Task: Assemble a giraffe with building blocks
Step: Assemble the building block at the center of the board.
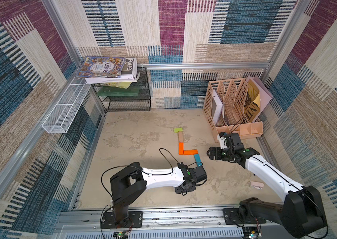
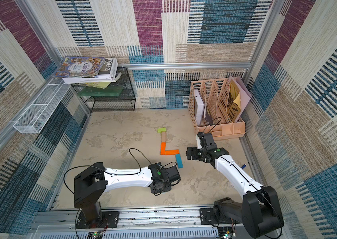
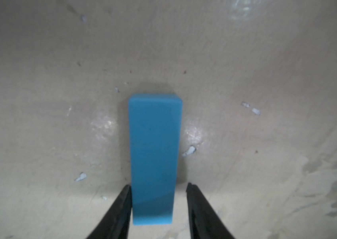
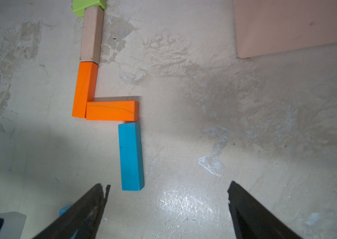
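A partly built giraffe point(image 1: 181, 148) lies flat in the middle of the counter point(image 1: 134, 132). It runs from a lime-green block point(image 4: 87, 5) to a tan block point(image 4: 91, 34), an upright orange block point(image 4: 85, 90), a sideways orange block point(image 4: 111, 110) and a blue leg block point(image 4: 131, 156) under that block's outer end.

Nearer the robot, the left gripper point(image 3: 159, 185) straddles a second blue block point(image 3: 155, 144). One of its fingers touches the block's side and the other stands just off it.

The right gripper point(image 4: 168, 186) hovers beside the blue leg block, its fingers spread wide and holding nothing.
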Controlling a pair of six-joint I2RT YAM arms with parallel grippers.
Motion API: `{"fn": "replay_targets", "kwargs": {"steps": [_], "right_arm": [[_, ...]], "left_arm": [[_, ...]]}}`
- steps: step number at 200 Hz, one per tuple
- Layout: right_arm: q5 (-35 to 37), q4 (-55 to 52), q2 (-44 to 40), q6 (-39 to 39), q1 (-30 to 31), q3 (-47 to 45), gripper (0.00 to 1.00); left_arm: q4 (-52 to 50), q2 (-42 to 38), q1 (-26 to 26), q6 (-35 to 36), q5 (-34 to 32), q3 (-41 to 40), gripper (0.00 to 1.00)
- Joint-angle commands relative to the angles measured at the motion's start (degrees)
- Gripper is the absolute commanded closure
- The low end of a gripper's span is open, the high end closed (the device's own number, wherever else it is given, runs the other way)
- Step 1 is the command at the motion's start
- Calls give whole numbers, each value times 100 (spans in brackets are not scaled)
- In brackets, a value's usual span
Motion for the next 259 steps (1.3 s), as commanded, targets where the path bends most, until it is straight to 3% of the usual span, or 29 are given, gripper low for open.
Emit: {"fn": "replay_targets", "kwargs": {"steps": [1,13,31,72,126,154,259], "right_arm": [[-134,144,29,38,-32,-1,4],[-170,155,52,31,-56,-1,4],[-201,180,51,31,-91,-16,4],[-154,178,16,24,-148,-45,4],[-177,206,40,-11,-170,-28,4],[-204,206,51,-12,-174,-6,4],[-313,259,36,-19,-200,-18,4]], "left_arm": [[110,48,-1,22,132,-52,54],[163,43,-5,13,155,-126,54],[254,2,-5,47,164,-276,62],[165,-76,50,551,212,-436,100],[-891,-98,326,1993,-341,-137,100],[-899,-162,670,2461,-306,-147,94],[-397,545,1613,3484,757,692,84]]}}
